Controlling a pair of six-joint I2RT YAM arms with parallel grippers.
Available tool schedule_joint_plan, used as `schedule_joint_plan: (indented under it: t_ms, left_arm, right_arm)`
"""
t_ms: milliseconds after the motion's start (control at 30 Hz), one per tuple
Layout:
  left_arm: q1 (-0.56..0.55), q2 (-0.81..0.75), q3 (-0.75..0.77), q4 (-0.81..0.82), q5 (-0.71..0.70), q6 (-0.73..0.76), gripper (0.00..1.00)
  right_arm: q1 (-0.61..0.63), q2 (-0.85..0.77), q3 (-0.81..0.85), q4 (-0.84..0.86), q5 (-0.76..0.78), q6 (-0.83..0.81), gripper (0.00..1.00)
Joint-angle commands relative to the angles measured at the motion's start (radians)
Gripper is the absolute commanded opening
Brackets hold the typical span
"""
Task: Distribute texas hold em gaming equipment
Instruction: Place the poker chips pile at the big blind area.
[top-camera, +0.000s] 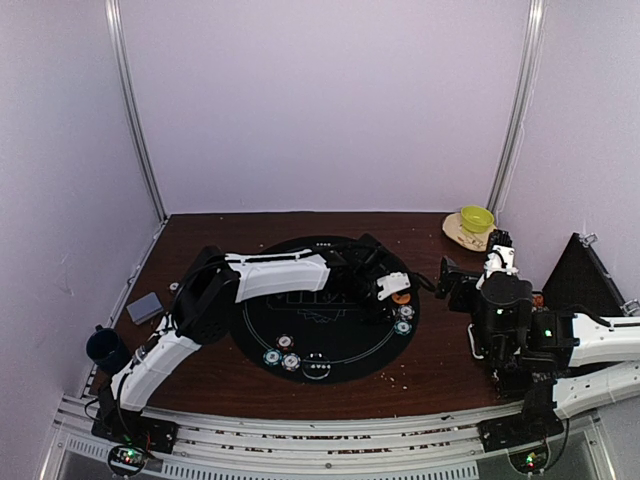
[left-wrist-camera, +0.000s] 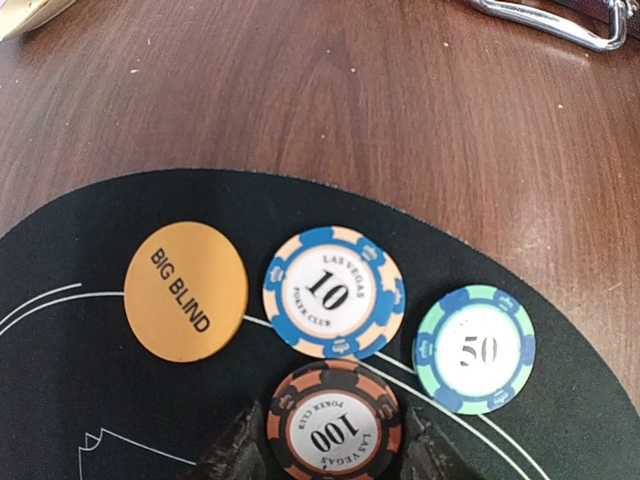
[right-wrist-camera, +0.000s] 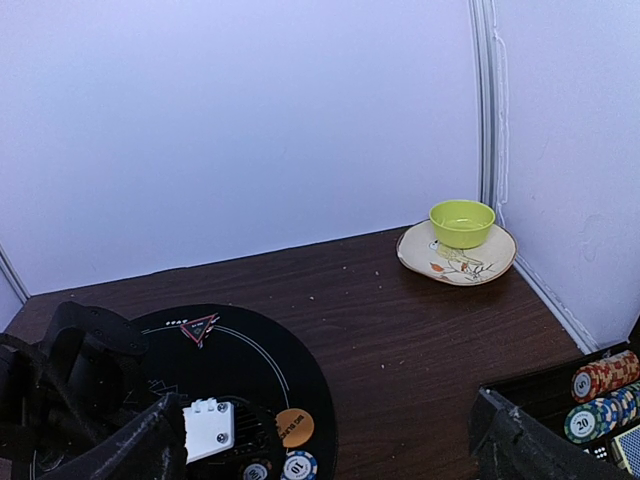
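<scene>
On the round black mat (left-wrist-camera: 90, 400), my left gripper (left-wrist-camera: 333, 455) hangs low over the right side. Its jaws are slightly open, astride a flat orange-and-black 100 chip (left-wrist-camera: 334, 420), with a thin gap on each side. Beyond it lie a blue 10 chip (left-wrist-camera: 333, 292), a green 50 chip (left-wrist-camera: 474, 348) and the orange BIG BLIND disc (left-wrist-camera: 185, 290). From above, the left gripper (top-camera: 392, 290) sits beside that disc (top-camera: 402, 296). Three more chips (top-camera: 285, 352) lie at the mat's near side. The red triangle marker (right-wrist-camera: 199, 326) is at the far rim. My right gripper (right-wrist-camera: 325, 415) is wide open and holds nothing.
An open black case (top-camera: 580, 270) at the right holds chip stacks (right-wrist-camera: 605, 375). A yellow-green bowl (top-camera: 476, 218) stands on a plate (top-camera: 455, 232) in the back right corner. A dark blue mug (top-camera: 105, 348) and a grey-blue card pack (top-camera: 145, 307) are at the left.
</scene>
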Motion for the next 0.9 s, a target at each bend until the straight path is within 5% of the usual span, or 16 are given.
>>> schedule_joint_plan:
  t_ms: [0,867]
  left_arm:
    - [0.010,-0.034,-0.026,-0.029,-0.042,0.030,0.47]
    - [0.010,-0.030,-0.028,0.001,-0.144,0.019,0.43]
  right_arm:
    - [0.004,0.002,0.002,0.001,0.000,-0.008,1.00]
    - [0.005,0.016,0.007,0.003,-0.004,-0.010,1.00]
